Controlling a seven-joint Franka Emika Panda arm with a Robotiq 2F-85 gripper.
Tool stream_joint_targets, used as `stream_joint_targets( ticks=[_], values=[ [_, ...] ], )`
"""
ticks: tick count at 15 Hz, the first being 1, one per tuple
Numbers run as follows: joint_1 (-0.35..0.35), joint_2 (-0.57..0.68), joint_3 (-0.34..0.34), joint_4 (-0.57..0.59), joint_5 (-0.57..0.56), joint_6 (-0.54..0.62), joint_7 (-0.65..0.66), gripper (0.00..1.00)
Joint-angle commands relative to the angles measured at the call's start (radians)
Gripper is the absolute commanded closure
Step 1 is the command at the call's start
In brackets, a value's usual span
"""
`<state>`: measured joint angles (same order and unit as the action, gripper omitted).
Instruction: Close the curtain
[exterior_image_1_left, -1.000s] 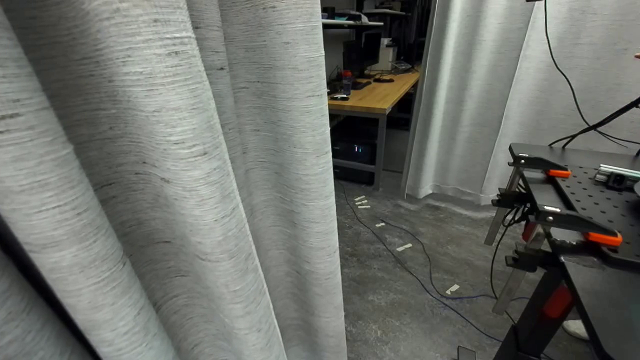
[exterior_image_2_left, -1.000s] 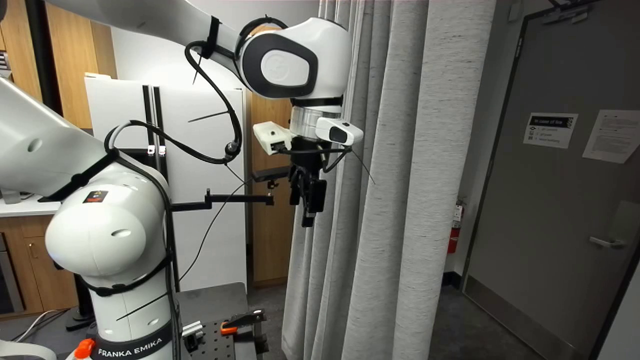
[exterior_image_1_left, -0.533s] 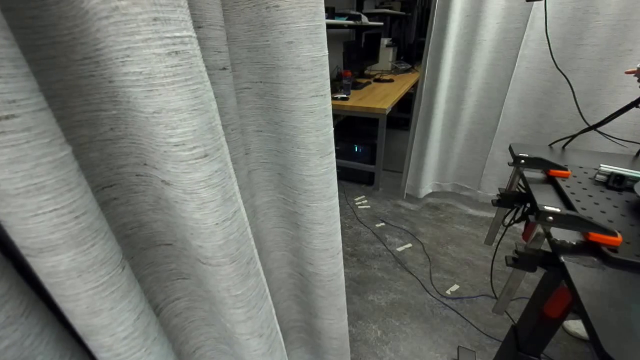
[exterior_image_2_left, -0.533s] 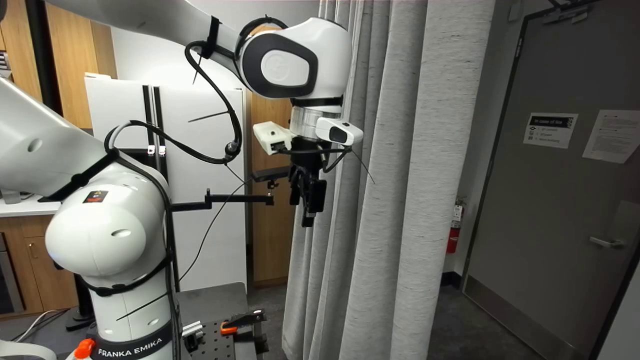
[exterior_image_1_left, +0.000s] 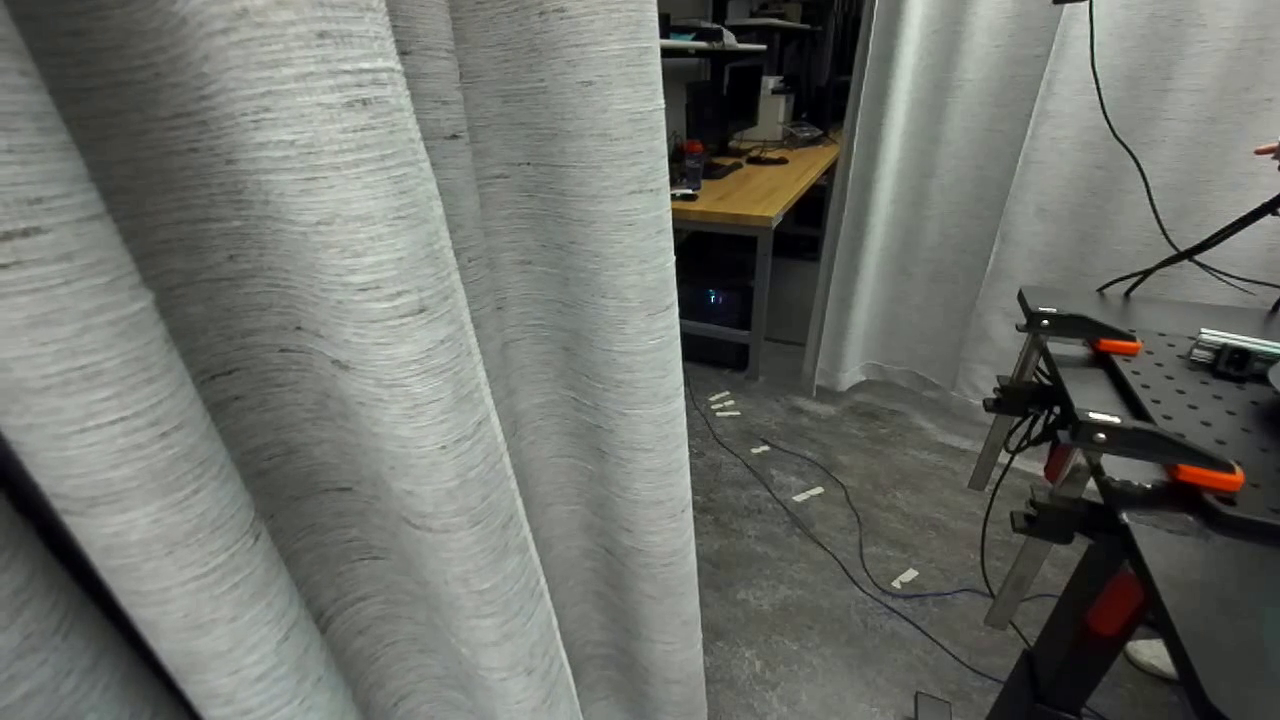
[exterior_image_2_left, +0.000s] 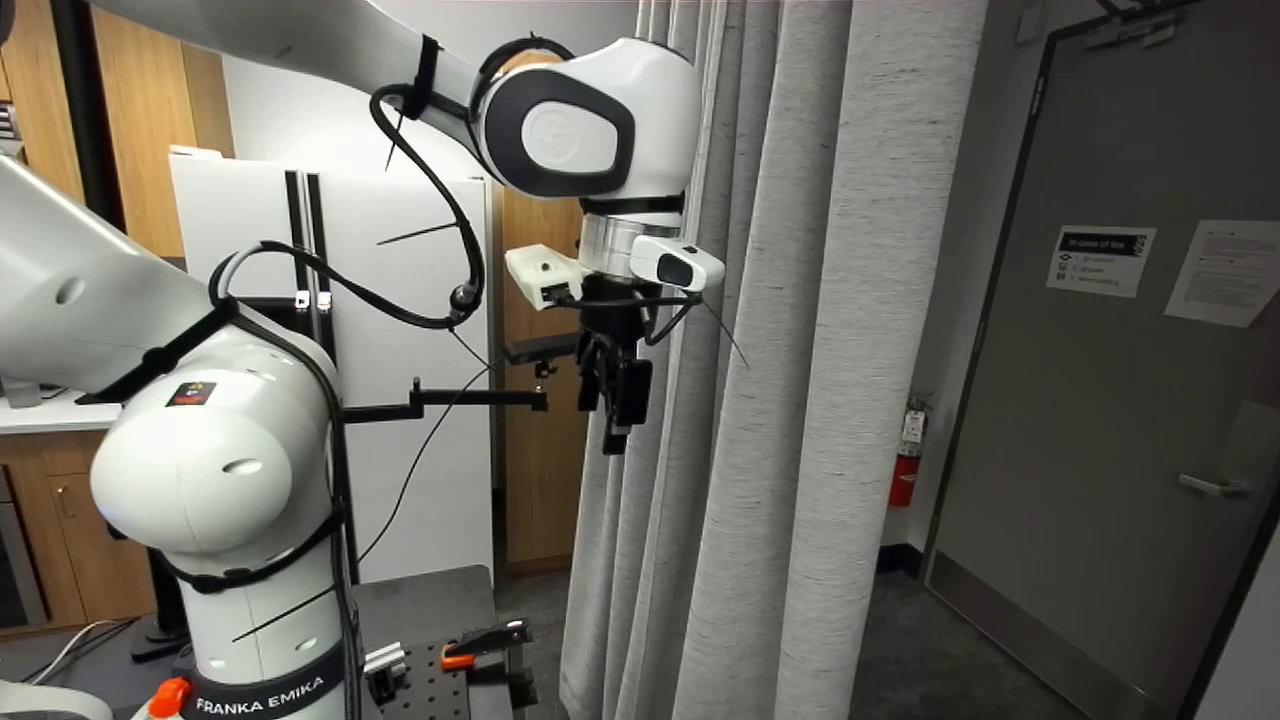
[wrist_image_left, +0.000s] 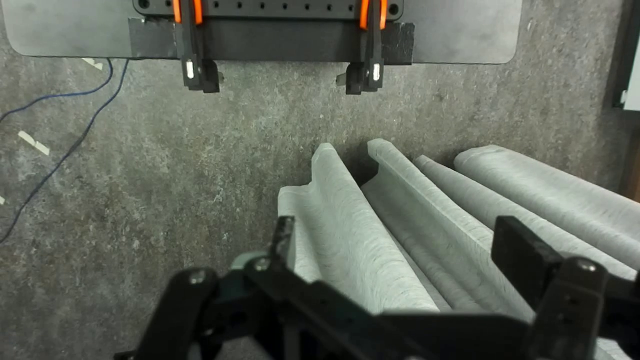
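Note:
The curtain (exterior_image_1_left: 560, 300) is a large light grey heathered drape with deep vertical folds, filling the left half of an exterior view. It also hangs beside the arm in an exterior view (exterior_image_2_left: 850, 350). In the wrist view its folds (wrist_image_left: 345, 235) run from the floor up behind the fingers. My gripper (exterior_image_2_left: 618, 440) points down in front of the curtain's folds, at the side near the arm. In the wrist view the gripper (wrist_image_left: 400, 242) has its fingers wide apart. Fabric shows between them, but none looks pinched. Whether the fingers touch it, I cannot tell.
A black table (exterior_image_1_left: 1200, 560) with orange-tipped clamps (wrist_image_left: 190, 45) stands near the curtain. Cables (exterior_image_1_left: 800, 520) lie on the floor. Paler curtains (exterior_image_1_left: 930, 200) and a wooden desk (exterior_image_1_left: 770, 190) are farther back. A grey door (exterior_image_2_left: 1120, 420) and a fire extinguisher (exterior_image_2_left: 905, 470) are beyond the curtain.
The curtain's free edge has shifted slightly right in an exterior view, and its near folds slightly left in an exterior view. The arm and gripper have hardly moved.

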<state>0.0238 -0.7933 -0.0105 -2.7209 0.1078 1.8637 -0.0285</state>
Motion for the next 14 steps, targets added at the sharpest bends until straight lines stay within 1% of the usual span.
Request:
stream_joint_targets(
  ticks=[1,7,14],
  values=[
    [-0.001,0.000,0.000,0.002,0.000,-0.002,0.000,0.00],
    [0.002,-0.002,0.005,0.004,0.008,0.008,0.009,0.00],
    [0.029,0.024,0.008,0.022,0.057,0.047,-0.003,0.00]
  ],
)
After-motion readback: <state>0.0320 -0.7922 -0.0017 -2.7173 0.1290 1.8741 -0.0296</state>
